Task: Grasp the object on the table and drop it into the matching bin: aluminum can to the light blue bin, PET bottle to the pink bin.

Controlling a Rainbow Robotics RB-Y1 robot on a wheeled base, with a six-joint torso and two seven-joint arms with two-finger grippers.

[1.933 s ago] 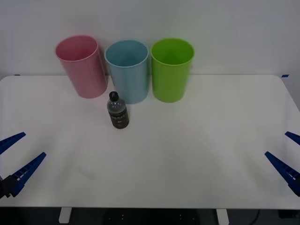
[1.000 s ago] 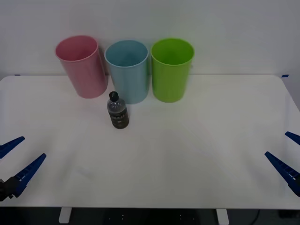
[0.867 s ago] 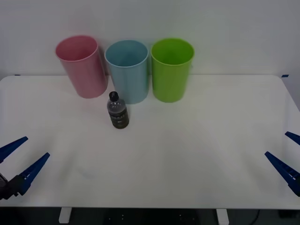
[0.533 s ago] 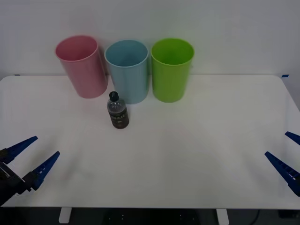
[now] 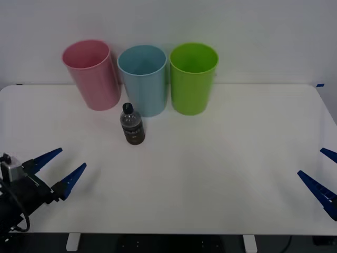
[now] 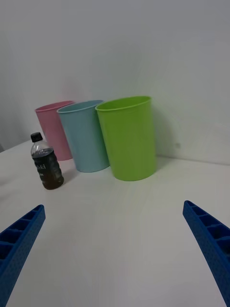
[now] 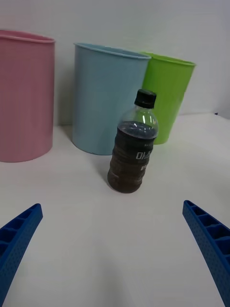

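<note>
Your left gripper (image 5: 55, 168) sits low over the near left part of the table (image 5: 237, 137), its blue fingers spread wide and holding nothing. The PET bottle (image 5: 132, 124) stands upright ahead of that gripper and off toward its inner side, well apart from it; in the left wrist view the bottle (image 7: 132, 142) lines up between the two open fingertips, farther out on the white surface. The bottle carries a black cap and dark liquid fills most of its body, with a clear band under the neck.

Beyond the bottle you have three round bins in a row against the back wall. The pink bin (image 5: 91, 75) is the one farthest to the left gripper's side, the light blue bin (image 5: 143, 79) stands directly behind the bottle and just beside it, and the lime green bin (image 5: 192, 77) follows on the far side. The three bins stand close together. Their mouths are open; what shows of the inner walls looks bare, though you cannot see their bottoms.

Your right gripper (image 5: 329, 178) rests at the near right edge of the table, fingers wide apart and empty, far from the bottle (image 6: 46, 161).
</note>
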